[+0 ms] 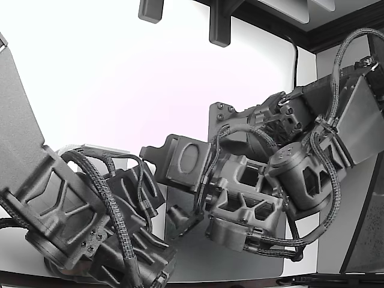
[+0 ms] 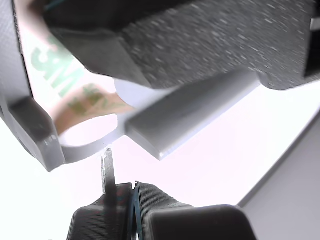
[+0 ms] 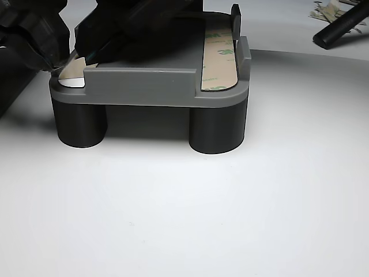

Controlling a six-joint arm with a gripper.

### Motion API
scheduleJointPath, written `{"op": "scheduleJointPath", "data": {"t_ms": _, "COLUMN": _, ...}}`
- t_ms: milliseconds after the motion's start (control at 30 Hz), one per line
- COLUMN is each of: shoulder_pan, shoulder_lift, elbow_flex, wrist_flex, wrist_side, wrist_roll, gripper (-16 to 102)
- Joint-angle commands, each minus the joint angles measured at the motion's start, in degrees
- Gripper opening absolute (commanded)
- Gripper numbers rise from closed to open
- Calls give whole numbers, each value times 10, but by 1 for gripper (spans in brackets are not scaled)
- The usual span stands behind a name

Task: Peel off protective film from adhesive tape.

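The grey rectangular plastic fixture [image 3: 151, 86] stands on dark round legs on the white table [image 3: 184, 202]. Two strips of adhesive tape lie on its top, each with its long axis running from the near edge to the far edge. In the other view, the right-hand tan strip with green lettering [image 3: 219, 57] lies whole and flat. The left-hand strip [image 3: 72, 68] shows only its rounded near end, the rest being hidden under the black arm parts.

The coming move depends on that left near end. In the wrist view the thin metal tip of the gripper [image 2: 107, 167] points at the fixture's grey rounded rim, just beside the white end of the green-printed tape. Contact cannot be confirmed. The peel would most likely run along the strip towards the far edge.

The gripper's dark jaws look pressed together at the base, with only a thin seam between them, and nothing is visibly held.

In the exterior view, two dark arms [image 1: 258, 186] crowd close over the work, and the fixture itself is hidden behind them.
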Motion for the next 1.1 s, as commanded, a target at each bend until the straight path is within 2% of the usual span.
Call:
{"op": "scheduleJointPath", "data": {"t_ms": 0, "shoulder_pan": -9, "shoulder_lift": 42, "elbow_flex": -10, "wrist_flex": 3, "wrist_side": 2, "wrist_roll": -3, "gripper": -10}}
{"op": "scheduleJointPath", "data": {"t_ms": 33, "shoulder_pan": -12, "shoulder_lift": 52, "elbow_flex": -11, "wrist_flex": 7, "wrist_side": 0, "wrist_roll": -4, "gripper": -4}}
{"op": "scheduleJointPath", "data": {"t_ms": 67, "shoulder_pan": -18, "shoulder_lift": 59, "elbow_flex": -16, "wrist_flex": 16, "wrist_side": -1, "wrist_roll": -4, "gripper": 16}}
{"op": "scheduleJointPath", "data": {"t_ms": 167, "shoulder_pan": -32, "shoulder_lift": 78, "elbow_flex": -40, "wrist_flex": 64, "wrist_side": -4, "wrist_roll": 10, "gripper": 33}}
{"op": "scheduleJointPath", "data": {"t_ms": 233, "shoulder_pan": -35, "shoulder_lift": 95, "elbow_flex": -41, "wrist_flex": 76, "wrist_side": 10, "wrist_roll": 33, "gripper": 71}}
{"op": "scheduleJointPath", "data": {"t_ms": 267, "shoulder_pan": -44, "shoulder_lift": 105, "elbow_flex": -43, "wrist_flex": 88, "wrist_side": 7, "wrist_roll": 33, "gripper": 97}}
{"op": "scheduleJointPath", "data": {"t_ms": 333, "shoulder_pan": -61, "shoulder_lift": 132, "elbow_flex": -41, "wrist_flex": 111, "wrist_side": -1, "wrist_roll": 44, "gripper": 100}}
{"op": "scheduleJointPath", "data": {"t_ms": 633, "shoulder_pan": -70, "shoulder_lift": 211, "elbow_flex": -62, "wrist_flex": 149, "wrist_side": -9, "wrist_roll": 78, "gripper": 100}}
{"op": "scheduleJointPath", "data": {"t_ms": 800, "shoulder_pan": -70, "shoulder_lift": 258, "elbow_flex": -78, "wrist_flex": 128, "wrist_side": -4, "wrist_roll": 89, "gripper": 100}}
{"op": "scheduleJointPath", "data": {"t_ms": 867, "shoulder_pan": -73, "shoulder_lift": 296, "elbow_flex": -74, "wrist_flex": 116, "wrist_side": -17, "wrist_roll": 90, "gripper": 100}}
{"op": "scheduleJointPath", "data": {"t_ms": 900, "shoulder_pan": -93, "shoulder_lift": 329, "elbow_flex": -56, "wrist_flex": 88, "wrist_side": -42, "wrist_roll": 81, "gripper": 100}}
{"op": "scheduleJointPath", "data": {"t_ms": 1000, "shoulder_pan": -192, "shoulder_lift": 459, "elbow_flex": 24, "wrist_flex": 5, "wrist_side": -159, "wrist_roll": 91, "gripper": 100}}
{"op": "scheduleJointPath", "data": {"t_ms": 1067, "shoulder_pan": -238, "shoulder_lift": 529, "elbow_flex": 38, "wrist_flex": 23, "wrist_side": -206, "wrist_roll": 155, "gripper": 100}}
